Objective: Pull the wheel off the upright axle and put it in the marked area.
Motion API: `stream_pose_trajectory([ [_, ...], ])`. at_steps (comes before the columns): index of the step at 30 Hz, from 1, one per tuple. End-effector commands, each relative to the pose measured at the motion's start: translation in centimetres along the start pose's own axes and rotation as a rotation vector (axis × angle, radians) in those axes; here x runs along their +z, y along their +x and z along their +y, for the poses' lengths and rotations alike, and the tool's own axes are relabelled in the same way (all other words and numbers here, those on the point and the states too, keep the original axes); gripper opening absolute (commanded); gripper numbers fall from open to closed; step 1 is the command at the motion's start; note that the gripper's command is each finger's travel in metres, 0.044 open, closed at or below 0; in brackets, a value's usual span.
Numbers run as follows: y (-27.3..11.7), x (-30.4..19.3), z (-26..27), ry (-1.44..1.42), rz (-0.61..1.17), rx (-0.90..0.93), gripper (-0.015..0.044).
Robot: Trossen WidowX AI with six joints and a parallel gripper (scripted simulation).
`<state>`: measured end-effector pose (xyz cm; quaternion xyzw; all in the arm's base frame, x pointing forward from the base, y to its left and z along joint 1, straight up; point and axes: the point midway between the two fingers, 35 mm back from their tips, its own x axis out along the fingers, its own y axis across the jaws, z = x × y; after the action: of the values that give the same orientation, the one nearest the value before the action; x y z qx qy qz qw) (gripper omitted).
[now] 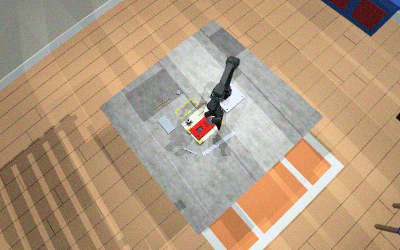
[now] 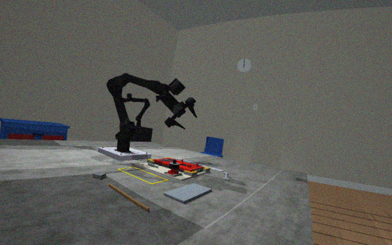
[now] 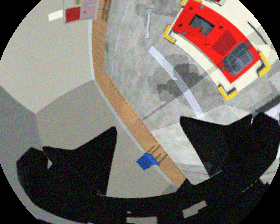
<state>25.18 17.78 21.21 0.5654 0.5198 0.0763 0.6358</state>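
The dark wheel (image 1: 188,121) (image 2: 173,165) sits around the upright axle, above a small red base (image 2: 173,172) on the cream board. The marked area is a yellow outline (image 1: 183,105) (image 2: 152,184) on the table beside the board; nothing stands inside it. My gripper (image 1: 213,121) (image 2: 190,123) (image 3: 148,124) is open wide and empty, high above the red plate's side of the board and away from the wheel. The wheel cannot be made out clearly in the wrist view.
A red plate (image 1: 198,131) (image 3: 211,37) lies on the cream board between yellow corner pieces. A blue-grey slab (image 1: 167,124) (image 2: 188,192), a brown stick (image 1: 161,103) (image 2: 128,197), a grey block (image 1: 178,92) (image 2: 99,175) and a pale strip (image 1: 218,144) (image 3: 178,80) lie around it.
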Motion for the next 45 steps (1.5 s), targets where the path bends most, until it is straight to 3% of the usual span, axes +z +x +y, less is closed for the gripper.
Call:
stream_pose_trajectory([
  [1,0.0,0.2,0.0,0.006,-0.006,-0.005,0.0374],
  [4,0.2,3.0,-0.1,0.084,-0.085,-0.081,0.03],
  [13,-0.9,14.1,-2.5,0.396,-0.367,-0.376,0.03],
  [23,-5.1,23.3,-8.4,0.699,-0.566,-0.726,0.03],
  [31,-5.9,24.2,-9.3,0.735,-0.581,-0.778,0.03],
  [45,-3.3,24.8,-10.7,0.735,-0.581,-0.778,0.03],
])
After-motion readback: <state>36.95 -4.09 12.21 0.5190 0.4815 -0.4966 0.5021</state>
